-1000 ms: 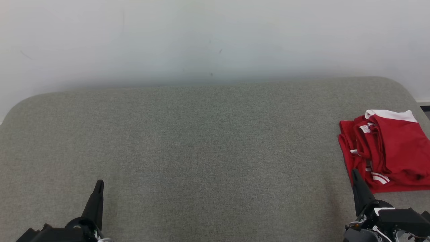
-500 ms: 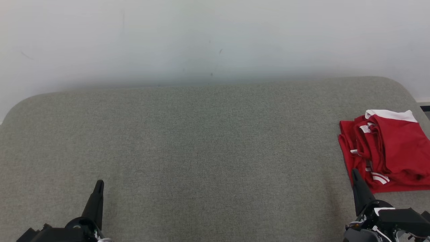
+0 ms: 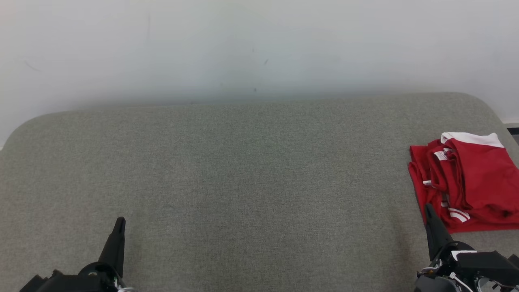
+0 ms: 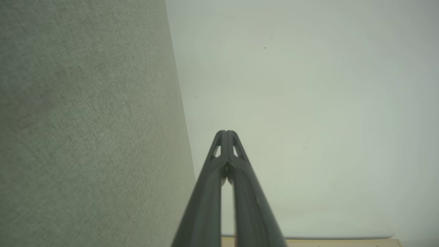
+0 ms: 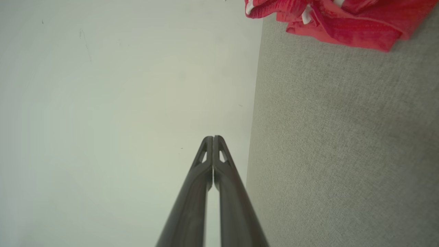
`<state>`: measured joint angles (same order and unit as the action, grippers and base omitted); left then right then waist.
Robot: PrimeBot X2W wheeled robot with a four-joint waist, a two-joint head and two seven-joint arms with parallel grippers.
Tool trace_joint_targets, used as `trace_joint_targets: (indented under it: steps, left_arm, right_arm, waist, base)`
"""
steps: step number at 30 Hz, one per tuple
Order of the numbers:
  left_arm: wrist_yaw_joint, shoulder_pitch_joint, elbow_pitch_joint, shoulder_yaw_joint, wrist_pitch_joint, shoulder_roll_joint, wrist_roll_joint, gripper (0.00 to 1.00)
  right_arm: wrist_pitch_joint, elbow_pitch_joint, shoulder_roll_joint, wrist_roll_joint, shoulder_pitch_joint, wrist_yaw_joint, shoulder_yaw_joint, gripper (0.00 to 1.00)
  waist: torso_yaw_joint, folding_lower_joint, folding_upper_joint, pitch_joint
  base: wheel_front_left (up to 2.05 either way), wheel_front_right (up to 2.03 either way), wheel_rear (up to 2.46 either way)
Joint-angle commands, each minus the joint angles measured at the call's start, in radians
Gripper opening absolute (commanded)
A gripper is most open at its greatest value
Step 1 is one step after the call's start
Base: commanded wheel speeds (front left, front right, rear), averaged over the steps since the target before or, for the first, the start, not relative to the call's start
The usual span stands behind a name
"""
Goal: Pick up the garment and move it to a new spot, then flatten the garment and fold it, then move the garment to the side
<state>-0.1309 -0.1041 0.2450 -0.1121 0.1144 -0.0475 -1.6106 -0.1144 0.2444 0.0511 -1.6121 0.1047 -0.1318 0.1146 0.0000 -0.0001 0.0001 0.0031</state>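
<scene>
The garment [image 3: 470, 182] is red with white trim and lies folded at the far right of the grey fabric surface [image 3: 251, 178]. Its edge also shows at the top of the right wrist view as red cloth [image 5: 336, 24]. My right gripper [image 3: 427, 207] stands at the lower right, shut and empty, its tip just in front of the garment's near left corner. Far from the garment, my left gripper [image 3: 120, 221] is at the lower left, shut with nothing in it. Both wrist views show the fingertips pressed together: left gripper [image 4: 226, 132], right gripper [image 5: 213, 137].
A pale wall [image 3: 259, 44] rises behind the grey surface. The surface has rounded far corners and its right edge runs close to the garment. A strip of light wood shows at the bottom of the left wrist view.
</scene>
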Motion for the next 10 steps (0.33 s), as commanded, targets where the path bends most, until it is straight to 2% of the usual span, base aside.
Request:
trace_joint_targets:
  steps: [1,10]
  left_arm:
    - [-0.001,-0.011,0.001,-0.003,0.003,-0.005,-0.005,0.0]
    - [-0.001,-0.011,0.001,-0.003,0.003,-0.005,-0.005,0.0]
  right_arm:
    - [-0.003,-0.002,-0.002,-0.002,0.007,0.002,0.002,0.0]
    - [-0.003,-0.002,-0.002,-0.002,0.007,0.002,0.002,0.0]
  waist:
    - [0.0,0.0001,-0.0001,0.0]
    - [0.0,0.0001,-0.0001,0.0]
  base:
    - [0.0,0.0,0.0]
    - [0.0,0.0,0.0]
